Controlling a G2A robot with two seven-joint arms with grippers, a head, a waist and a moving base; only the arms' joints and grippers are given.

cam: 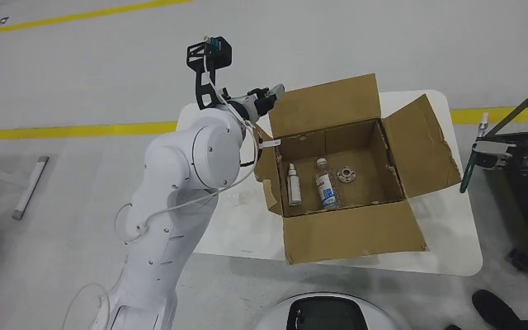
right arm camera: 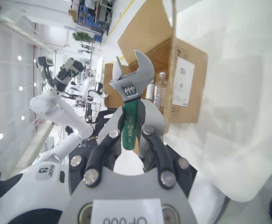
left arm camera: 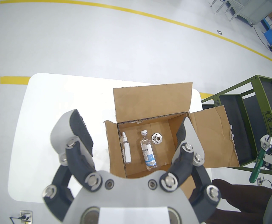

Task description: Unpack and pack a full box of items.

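Currently box [cam: 326, 106] sits open on white table [cam: 235, 227], holding spray bottle [cam: 294, 185], clear bottle [cam: 327, 186] and metal flange [cam: 346, 175]. Left gripper [left arm camera: 131, 123] hangs spread above its left side. Right gripper [right arm camera: 130, 118], off the table's right edge, pinches green-handled wrench [right arm camera: 131, 84].

Robot lab: yellow floor lines [cam: 82, 129], storage racks [right arm camera: 93, 11].

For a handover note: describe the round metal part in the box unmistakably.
On the white table stands an open cardboard box. On its floor lies a white spray bottle, then a clear blue-labelled bottle, then the part. It alone is a flat, round, silvery disc with a centre hole.
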